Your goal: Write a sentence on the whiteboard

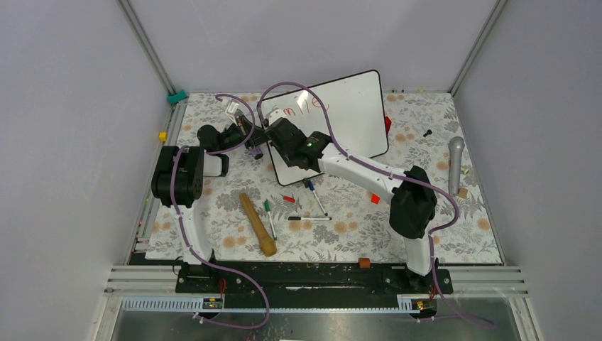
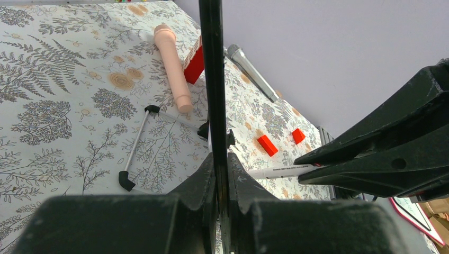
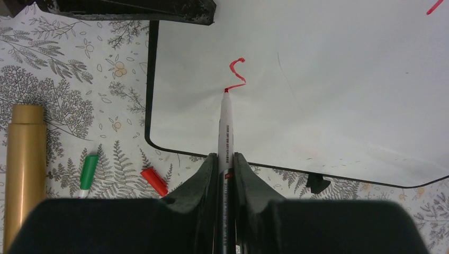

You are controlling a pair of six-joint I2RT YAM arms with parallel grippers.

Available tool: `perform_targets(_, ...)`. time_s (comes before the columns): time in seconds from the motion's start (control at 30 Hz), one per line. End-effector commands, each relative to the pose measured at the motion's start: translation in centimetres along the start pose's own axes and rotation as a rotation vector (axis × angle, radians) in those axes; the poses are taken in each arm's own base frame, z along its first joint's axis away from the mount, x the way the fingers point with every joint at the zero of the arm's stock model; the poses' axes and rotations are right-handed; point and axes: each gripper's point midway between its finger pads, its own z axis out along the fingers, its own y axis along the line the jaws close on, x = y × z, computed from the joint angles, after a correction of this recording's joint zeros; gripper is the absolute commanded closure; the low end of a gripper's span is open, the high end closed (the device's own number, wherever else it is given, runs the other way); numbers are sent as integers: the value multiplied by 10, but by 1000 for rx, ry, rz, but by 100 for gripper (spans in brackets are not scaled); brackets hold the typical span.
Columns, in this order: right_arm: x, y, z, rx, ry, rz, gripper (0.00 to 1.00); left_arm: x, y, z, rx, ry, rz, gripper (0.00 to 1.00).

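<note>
The whiteboard [image 1: 348, 114] lies tilted at the back middle of the table, with red letters of the sentence [image 1: 297, 106] near its top left. My left gripper [image 1: 257, 135] is shut on the board's black left edge [image 2: 212, 79]. My right gripper [image 1: 280, 135] is shut on a white marker with a red tip [image 3: 226, 127]. The tip touches the whiteboard [image 3: 328, 90] at the bottom of a fresh red "s" stroke [image 3: 238, 72] near the board's lower left corner. The right gripper [image 2: 317, 166] with the marker also shows in the left wrist view.
On the floral cloth lie a gold microphone, a green marker [image 1: 269, 214], a red cap [image 1: 288, 198], a blue marker [image 1: 315, 195], a black marker [image 1: 309, 218], red blocks [image 1: 375, 199] and a microphone [image 1: 455, 163]. A board foot [image 3: 316, 182] sticks out below the frame.
</note>
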Motion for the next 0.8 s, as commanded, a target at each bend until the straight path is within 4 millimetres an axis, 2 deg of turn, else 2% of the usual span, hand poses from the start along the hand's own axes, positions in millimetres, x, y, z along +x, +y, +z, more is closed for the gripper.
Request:
perform_targets(0.0,-12,13,-5,-55,-19,6,100,7,-15,-1,95,58,194,100)
perform_targets(0.17,-16,13,-12,-67,-36,20,100,7,-15,-1,94,58,192,100)
perform_targets(0.4,-28,10,-36,-112,-114,57,100,6,-15,-1,95,57,195,100)
perform_targets(0.53,-36,1,-46,-94,-158,75,100,7,-16,-1,97,59,195,100)
perform_targets(0.77,-45,-15,-46,-29,-179,91,100,7,-15,-1,96,59,193,100)
